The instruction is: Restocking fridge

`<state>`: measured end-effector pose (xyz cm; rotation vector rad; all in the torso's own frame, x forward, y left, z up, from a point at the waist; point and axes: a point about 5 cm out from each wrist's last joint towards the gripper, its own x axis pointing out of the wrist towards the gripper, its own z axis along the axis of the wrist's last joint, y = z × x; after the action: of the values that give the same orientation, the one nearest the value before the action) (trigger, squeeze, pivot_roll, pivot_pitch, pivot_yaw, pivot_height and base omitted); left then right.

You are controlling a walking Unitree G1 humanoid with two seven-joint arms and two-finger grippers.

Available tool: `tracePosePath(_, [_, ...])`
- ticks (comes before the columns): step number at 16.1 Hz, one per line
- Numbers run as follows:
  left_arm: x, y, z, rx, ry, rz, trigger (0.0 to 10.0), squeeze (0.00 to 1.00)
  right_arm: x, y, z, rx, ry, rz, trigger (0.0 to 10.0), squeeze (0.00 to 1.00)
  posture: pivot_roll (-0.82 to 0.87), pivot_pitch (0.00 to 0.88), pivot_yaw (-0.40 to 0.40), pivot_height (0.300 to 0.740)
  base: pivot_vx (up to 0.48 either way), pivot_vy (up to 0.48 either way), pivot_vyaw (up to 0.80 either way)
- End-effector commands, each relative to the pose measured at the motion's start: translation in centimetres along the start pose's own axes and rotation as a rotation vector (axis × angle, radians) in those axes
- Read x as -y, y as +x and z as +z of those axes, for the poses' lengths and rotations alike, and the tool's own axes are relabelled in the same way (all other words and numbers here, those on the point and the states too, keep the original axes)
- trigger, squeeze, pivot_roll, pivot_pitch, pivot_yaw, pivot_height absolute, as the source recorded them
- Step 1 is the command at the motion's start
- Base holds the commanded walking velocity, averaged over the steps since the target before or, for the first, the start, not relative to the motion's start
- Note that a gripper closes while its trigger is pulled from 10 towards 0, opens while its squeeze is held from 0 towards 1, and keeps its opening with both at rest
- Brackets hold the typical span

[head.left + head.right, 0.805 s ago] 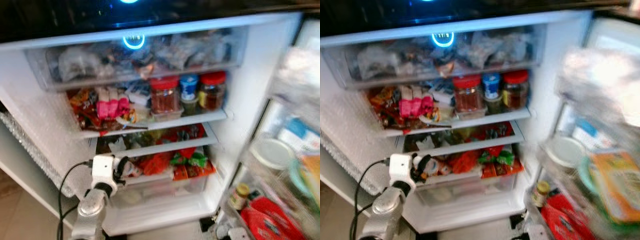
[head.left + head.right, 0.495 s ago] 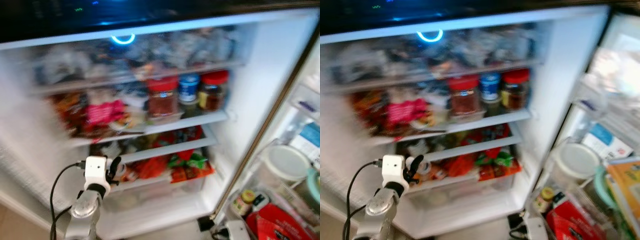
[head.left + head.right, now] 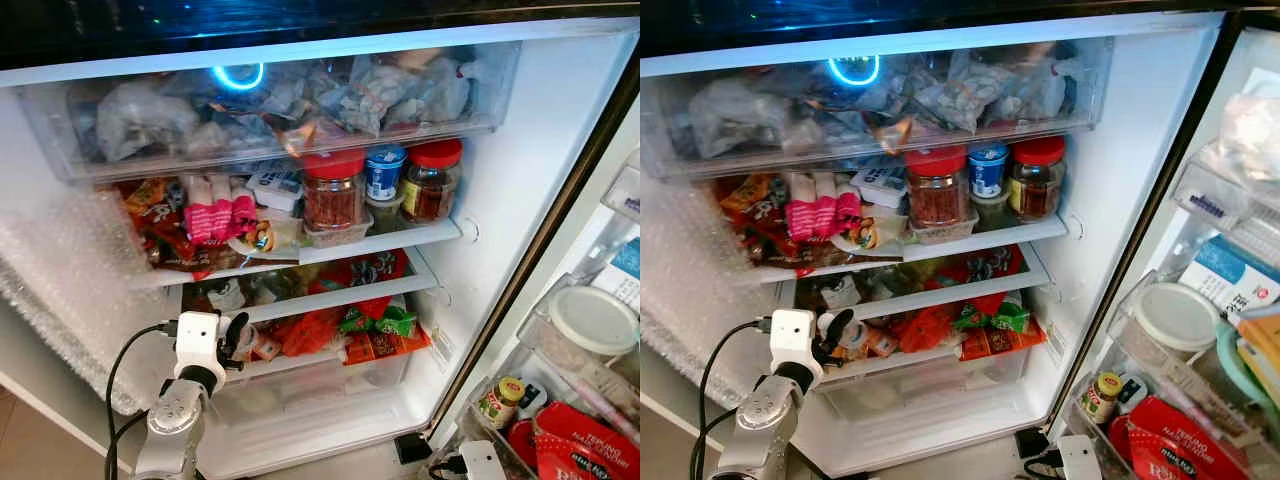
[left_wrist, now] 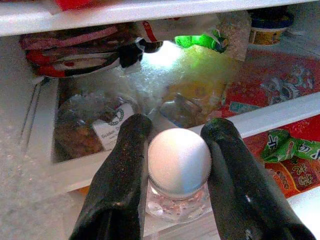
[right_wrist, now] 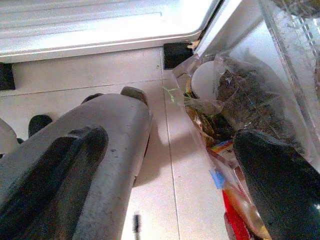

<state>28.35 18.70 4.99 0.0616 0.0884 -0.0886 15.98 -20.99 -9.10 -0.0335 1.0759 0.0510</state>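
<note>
A small clear jar with a rounded white cap (image 4: 179, 161) is gripped by the left hand (image 4: 175, 190), its two matte black fingers (image 4: 122, 175) pressed against either side of the cap. The jar's faceted transparent body is seen just below the cap, and it is held at the front edge of a white fridge shelf (image 4: 280, 112). Beyond the fingers, crinkled clear plastic bags (image 4: 150, 85) are packed on that shelf, with a glossy green packet (image 4: 200, 41) farther in. In the head views the left hand (image 3: 236, 338) is raised before the lower shelves of the open fridge (image 3: 520, 150), beside glossy red and orange snack packets (image 3: 310, 330). Above the hand, on a higher shelf, three cylindrical jars are lined up: a red-lidded glass jar (image 3: 333, 190), a blue-lidded tub (image 3: 383, 172) and another red-lidded jar (image 3: 431, 181). A sheet of bubble wrap (image 3: 70, 280) is draped over the wall to the hand's left. In the right wrist view the right hand (image 5: 165, 165) hangs with its fingers spread apart over pale floor tiles (image 5: 165, 200), next to clear door bins (image 5: 260, 95).
</note>
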Motion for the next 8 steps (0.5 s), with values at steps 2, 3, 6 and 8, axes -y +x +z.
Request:
tracePosePath(2, [0.10,0.24,0.50,0.016,0.119,-0.034,10.0,0.00,0.06,-0.02,0.07,0.007,0.003,0.004,10.0,0.00,-0.06,0.000,0.007,0.670,0.000,0.000,0.00])
tracePosePath(3, [0.09,0.27,0.54,0.019,0.120,-0.036,10.0,0.00,0.05,-0.02,0.08,0.008,0.004,0.006,10.0,0.00,-0.06,0.000,0.005,0.670,0.000,0.000,0.00])
tracePosePath(6, [0.00,0.32,0.55,0.021,0.105,-0.023,10.0,0.00,0.06,-0.02,0.10,0.007,-0.001,0.008,10.0,0.00,-0.06,0.000,0.005,0.670,0.000,0.000,0.00])
tracePosePath(8, [0.05,0.30,0.53,0.021,0.103,-0.023,10.0,0.00,0.09,-0.02,0.08,0.000,-0.012,0.007,10.0,0.00,-0.06,0.000,0.005,0.670,0.000,0.000,0.00])
